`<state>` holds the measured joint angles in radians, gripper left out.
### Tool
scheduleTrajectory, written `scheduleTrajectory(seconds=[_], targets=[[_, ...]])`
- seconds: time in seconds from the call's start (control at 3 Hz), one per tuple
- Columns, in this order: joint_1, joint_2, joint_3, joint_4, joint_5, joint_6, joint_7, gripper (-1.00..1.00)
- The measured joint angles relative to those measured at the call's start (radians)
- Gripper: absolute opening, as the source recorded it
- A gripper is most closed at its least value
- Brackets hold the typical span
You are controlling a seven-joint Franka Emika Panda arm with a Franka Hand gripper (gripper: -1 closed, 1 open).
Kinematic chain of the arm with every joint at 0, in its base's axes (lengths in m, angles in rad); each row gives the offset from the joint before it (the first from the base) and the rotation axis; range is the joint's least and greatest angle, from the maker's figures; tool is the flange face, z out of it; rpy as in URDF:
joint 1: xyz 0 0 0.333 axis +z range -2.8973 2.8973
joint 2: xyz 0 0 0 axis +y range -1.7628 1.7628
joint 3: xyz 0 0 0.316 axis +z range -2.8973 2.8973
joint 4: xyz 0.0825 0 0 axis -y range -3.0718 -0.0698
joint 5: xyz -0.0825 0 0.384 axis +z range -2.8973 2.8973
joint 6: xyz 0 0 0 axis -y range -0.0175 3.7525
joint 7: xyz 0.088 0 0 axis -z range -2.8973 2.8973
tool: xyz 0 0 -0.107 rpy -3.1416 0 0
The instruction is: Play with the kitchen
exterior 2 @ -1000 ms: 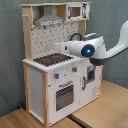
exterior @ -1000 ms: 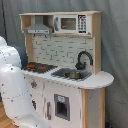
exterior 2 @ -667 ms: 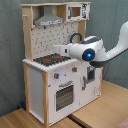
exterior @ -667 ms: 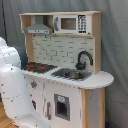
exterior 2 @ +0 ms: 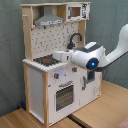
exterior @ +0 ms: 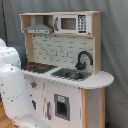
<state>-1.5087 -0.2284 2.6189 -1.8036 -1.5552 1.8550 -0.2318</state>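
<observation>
The kitchen (exterior 2: 55, 65), a tall white and light-wood toy unit, stands on a wooden floor (exterior 2: 100, 107) against a grey backdrop (exterior: 115, 45). Its hob (exterior 2: 46, 60) sits under the grey hood (exterior 2: 50, 21), with the sink (exterior: 72, 74) and black faucet (exterior: 84, 57) beside it and the oven door (exterior 2: 65, 95) below. Your arm (exterior 2: 95, 56) has shifted only slightly over the last second, its wrist in front of the counter's faucet end. You cannot tell whether the fingers are open or closed, so no play contact is confirmed yet.
</observation>
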Motion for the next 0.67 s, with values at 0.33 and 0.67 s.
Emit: scheduleTrajectory(seconds=[0.33,0.67], targets=[[0.013,0.0,0.0,-0.04,-0.078,0.043,0.05,1.0],[0.016,0.001,-0.001,-0.084,-0.15,0.088,0.099,1.0]])
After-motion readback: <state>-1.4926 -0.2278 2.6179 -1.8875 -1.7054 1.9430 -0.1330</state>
